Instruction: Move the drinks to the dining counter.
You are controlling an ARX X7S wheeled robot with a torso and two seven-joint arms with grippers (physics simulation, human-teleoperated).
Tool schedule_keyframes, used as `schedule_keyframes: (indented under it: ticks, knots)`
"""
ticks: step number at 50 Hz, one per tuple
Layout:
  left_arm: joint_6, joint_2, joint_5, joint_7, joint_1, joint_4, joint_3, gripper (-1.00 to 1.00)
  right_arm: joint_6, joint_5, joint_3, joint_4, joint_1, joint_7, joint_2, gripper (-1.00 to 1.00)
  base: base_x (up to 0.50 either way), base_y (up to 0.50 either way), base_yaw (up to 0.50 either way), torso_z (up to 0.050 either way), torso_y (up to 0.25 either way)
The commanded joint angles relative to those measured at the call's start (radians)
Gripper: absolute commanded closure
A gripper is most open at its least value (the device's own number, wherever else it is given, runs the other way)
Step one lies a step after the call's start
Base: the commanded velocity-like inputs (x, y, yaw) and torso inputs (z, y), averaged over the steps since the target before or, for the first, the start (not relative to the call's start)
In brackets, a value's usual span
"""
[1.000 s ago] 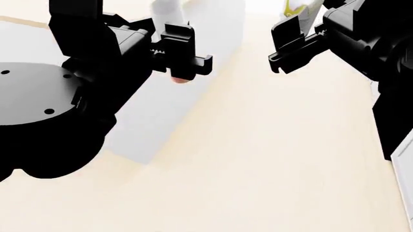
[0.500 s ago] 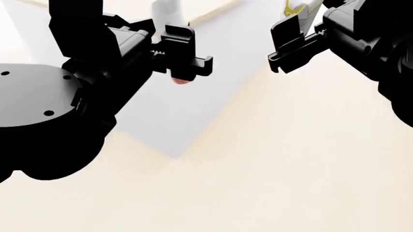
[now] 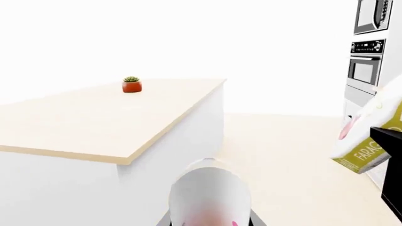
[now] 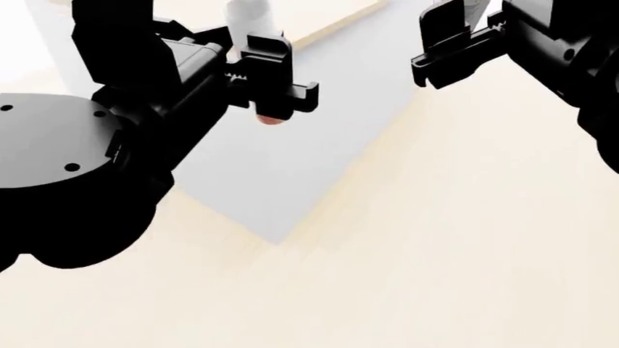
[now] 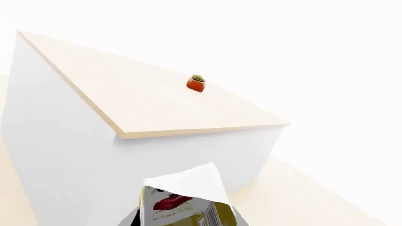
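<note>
While left end effector (image 4: 275,101) grips slim white bottle (image 3: 210,195), right end effector (image 4: 454,43) clasps white, yellow-green carton (image 5: 182,202)

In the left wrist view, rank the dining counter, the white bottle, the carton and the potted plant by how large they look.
1. Dining counter, by far the largest.
2. White bottle, but it sits right at the camera, so this is nearness, not true size.
3. Carton, partly cut off at the frame edge.
4. Potted plant, far back on the counter.

The dining counter's worktop (image 5: 157,101) looks like pale matt wood over smooth plain white sides. Left end effector (image 4: 275,80) is matt black plastic. The carton (image 3: 370,141) reads as printed paper, the slim bottle (image 3: 210,195) smooth white plastic.
</note>
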Motion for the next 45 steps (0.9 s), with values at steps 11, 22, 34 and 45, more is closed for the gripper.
schedule_keyframes:
  ticks: [11,22,34,45]
  knots:
    - [0.010,-0.008,0.006,-0.014,-0.025,-0.004,-0.019,1.00,0.004,-0.034,0.002,-0.002,-0.004,0.000,-0.012,1.00,-0.29,0.41,0.00,0.000,0.003]
    - [0.011,-0.012,0.012,-0.013,-0.033,-0.010,-0.022,1.00,-0.002,-0.052,-0.011,0.003,-0.018,-0.015,-0.032,1.00,-0.34,0.38,0.00,0.001,0.003]
    - [0.013,-0.012,0.016,-0.011,-0.029,-0.010,-0.020,1.00,0.007,-0.053,-0.020,0.003,-0.014,-0.019,-0.037,1.00,-0.52,0.19,0.00,0.000,0.003]
    - [0.014,-0.014,0.022,-0.009,-0.030,-0.010,-0.019,1.00,0.001,-0.064,-0.026,0.004,-0.023,-0.025,-0.044,1.00,-0.57,0.11,0.00,0.001,0.003]
